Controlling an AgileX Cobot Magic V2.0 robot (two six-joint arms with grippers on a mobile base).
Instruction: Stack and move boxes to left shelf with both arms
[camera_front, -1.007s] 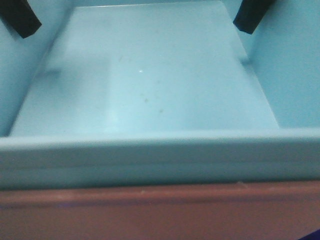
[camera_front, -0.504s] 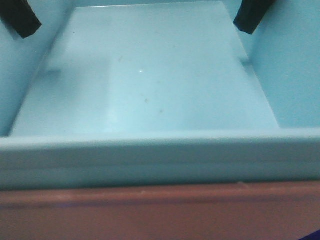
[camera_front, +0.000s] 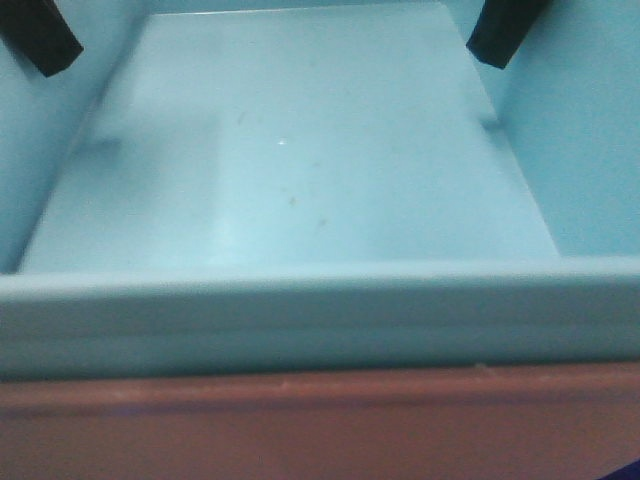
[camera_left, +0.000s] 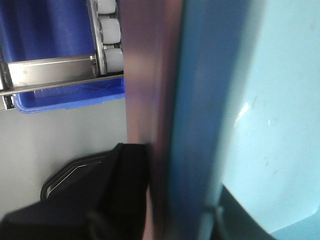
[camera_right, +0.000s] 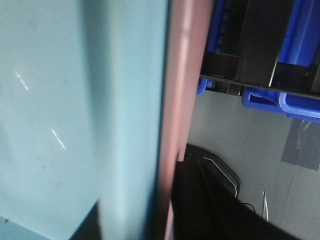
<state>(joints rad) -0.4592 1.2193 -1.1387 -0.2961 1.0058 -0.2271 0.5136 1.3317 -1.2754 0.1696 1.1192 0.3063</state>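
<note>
Nearest the front cam: the pink box (camera_front: 320, 425), its rim a band along the bottom of frame. The blue box (camera_front: 300, 170) sits nested inside it w/ rim riding just above the pink rim, so the stacking step looks done.

Farther in, two black fingertips dip inside the blue box at its far corners: left tool (camera_front: 40, 38) against the left wall, right tool (camera_front: 505, 30) against the right wall. Each wrist cam shows the doubled wall edge-on (pink outside, blue inside) w/ a dark finger (camera_left: 125, 190) pressed on the pink outer face; same on the right (camera_right: 200, 200). So each tool pinches both walls together, which probably locks the pair for one two-arm lift.

Beyond, the grey bench (camera_left: 65, 135), then the left shelf (camera_left: 60, 70), its white rollers and steel bar over a dark blue crate (camera_left: 70, 97). Boxes aren't on it yet.
</note>
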